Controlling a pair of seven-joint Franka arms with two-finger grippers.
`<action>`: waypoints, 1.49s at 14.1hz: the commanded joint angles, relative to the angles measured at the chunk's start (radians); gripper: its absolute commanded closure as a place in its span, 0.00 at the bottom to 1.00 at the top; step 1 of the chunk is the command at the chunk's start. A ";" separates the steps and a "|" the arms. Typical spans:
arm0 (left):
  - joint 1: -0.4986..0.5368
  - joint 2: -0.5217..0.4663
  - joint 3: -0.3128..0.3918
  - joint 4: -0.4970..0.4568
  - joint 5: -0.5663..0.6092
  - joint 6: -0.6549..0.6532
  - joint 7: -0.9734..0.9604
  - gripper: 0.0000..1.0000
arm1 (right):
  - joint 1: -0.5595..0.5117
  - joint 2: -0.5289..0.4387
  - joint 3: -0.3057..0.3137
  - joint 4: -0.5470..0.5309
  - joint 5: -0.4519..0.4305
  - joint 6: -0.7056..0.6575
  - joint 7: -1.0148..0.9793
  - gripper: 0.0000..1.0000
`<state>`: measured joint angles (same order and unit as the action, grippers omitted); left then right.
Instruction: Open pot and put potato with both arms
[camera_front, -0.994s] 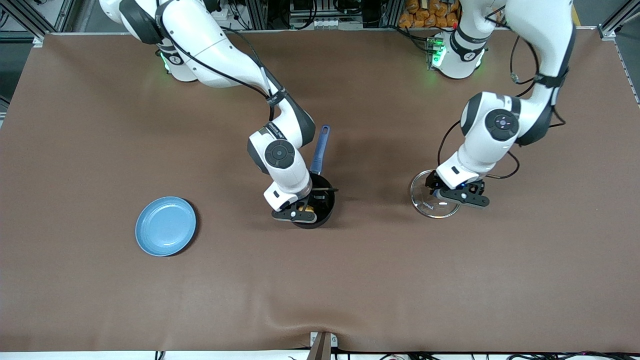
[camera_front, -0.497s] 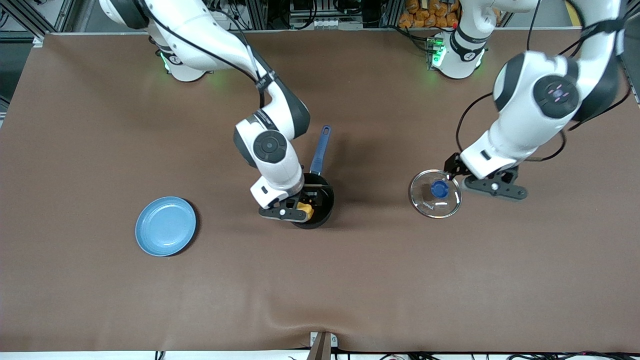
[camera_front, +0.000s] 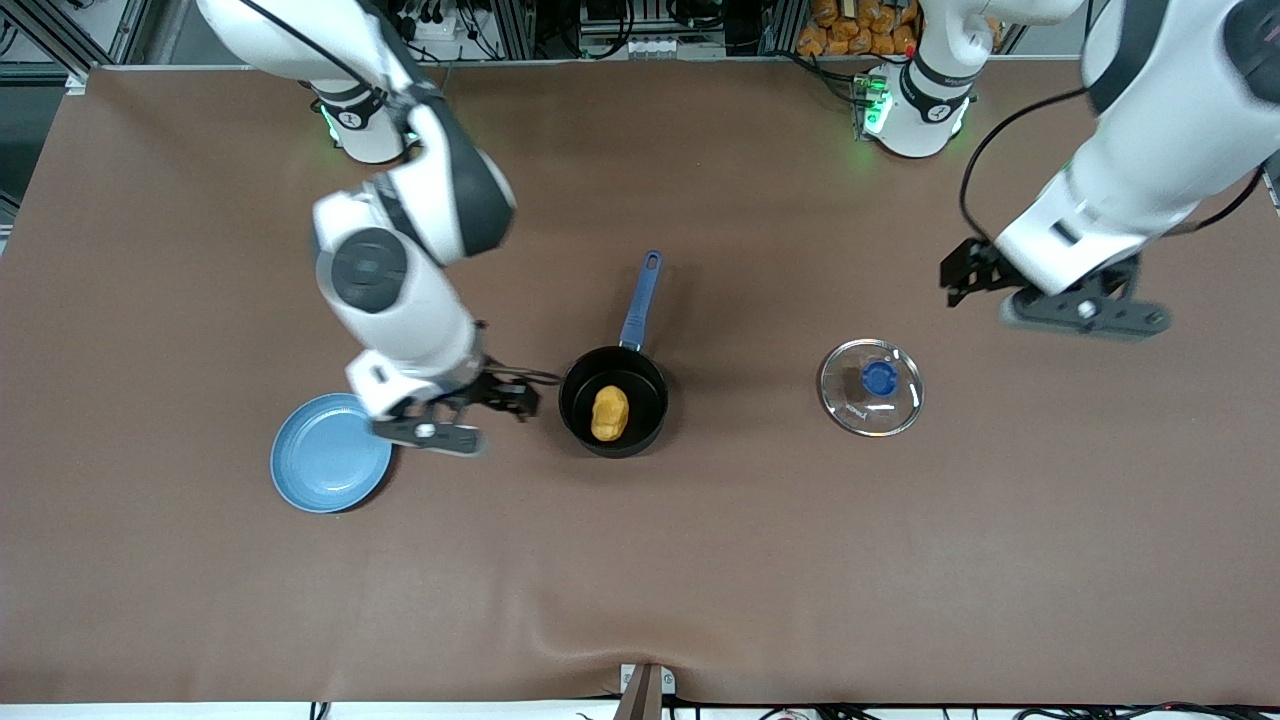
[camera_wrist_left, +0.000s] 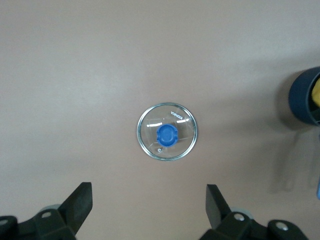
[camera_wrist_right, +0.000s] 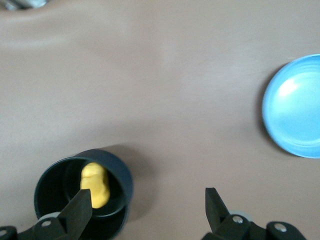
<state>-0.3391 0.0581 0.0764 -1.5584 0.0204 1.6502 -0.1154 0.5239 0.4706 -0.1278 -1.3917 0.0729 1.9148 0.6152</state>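
The black pot (camera_front: 650, 395) with its blue handle (camera_front: 640, 298) stands open at mid-table. The yellow-orange potato (camera_front: 609, 413) lies inside it. The glass lid (camera_front: 858, 405) with a blue knob (camera_front: 879, 377) lies flat on the table, toward the left arm's end. My right gripper (camera_front: 503, 396) is open and empty over the table between the plate and the pot. My left gripper (camera_front: 958, 274) is open and empty, raised over the table beside the lid. The left wrist view shows the lid (camera_wrist_left: 150, 142) and the open left gripper (camera_wrist_left: 148, 200). The right wrist view shows the pot (camera_wrist_right: 55, 175), the potato (camera_wrist_right: 95, 184) and the open right gripper (camera_wrist_right: 148, 205).
A flat light-blue plate (camera_front: 330, 452) lies toward the right arm's end, partly under the right hand; it also shows in the right wrist view (camera_wrist_right: 295, 107). The pot's edge (camera_wrist_left: 305, 102) shows in the left wrist view. Brown cloth covers the table.
The right gripper let go of the potato in the pot and moved off toward the plate. The left gripper let go of the lid, rose and moved toward its end of the table.
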 joint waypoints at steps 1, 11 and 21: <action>0.012 -0.038 0.003 0.021 -0.005 -0.032 -0.010 0.00 | -0.080 -0.082 0.013 -0.036 -0.018 -0.066 -0.099 0.00; 0.014 -0.029 0.005 0.061 0.001 -0.032 -0.007 0.00 | -0.389 -0.363 0.013 -0.140 -0.024 -0.212 -0.558 0.00; 0.014 -0.029 0.005 0.061 0.004 -0.032 0.002 0.00 | -0.440 -0.564 0.014 -0.283 -0.081 -0.214 -0.621 0.00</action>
<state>-0.3257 0.0191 0.0820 -1.5236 0.0205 1.6371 -0.1163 0.0976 -0.0553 -0.1285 -1.6328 0.0097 1.6897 0.0025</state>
